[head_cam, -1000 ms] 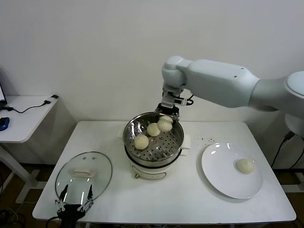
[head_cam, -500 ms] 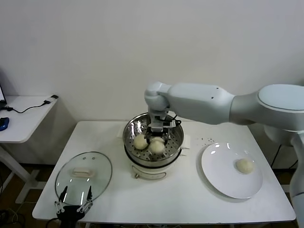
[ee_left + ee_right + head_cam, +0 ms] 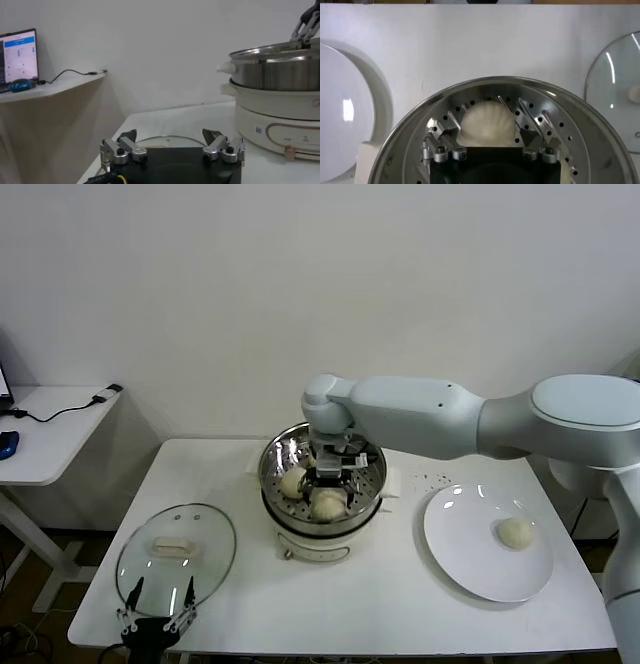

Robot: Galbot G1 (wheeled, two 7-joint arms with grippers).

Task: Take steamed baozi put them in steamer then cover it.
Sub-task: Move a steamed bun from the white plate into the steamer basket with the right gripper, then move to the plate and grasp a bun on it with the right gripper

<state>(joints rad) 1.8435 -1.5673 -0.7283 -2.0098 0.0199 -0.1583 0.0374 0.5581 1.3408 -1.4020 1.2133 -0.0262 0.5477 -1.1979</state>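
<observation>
The steel steamer stands mid-table on its white pot base. My right gripper is down inside it, open, its fingers on either side of a cream baozi that lies on the perforated floor. Three baozi lie in the basket in the head view, one at the left, one at the front and one behind my right gripper. One more baozi lies on the white plate. The glass cover lies flat at the table's front left. My left gripper stands open just in front of the cover, apart from it.
A side desk with a blue mouse and cable stands far left. In the left wrist view the pot base rises to one side of the cover's rim. Bare table lies between pot and plate.
My right arm swung from the steamer's far rim down into the basket with a baozi. Its fingers then spread apart, leaving the bun on the floor. The left arm stayed still.
</observation>
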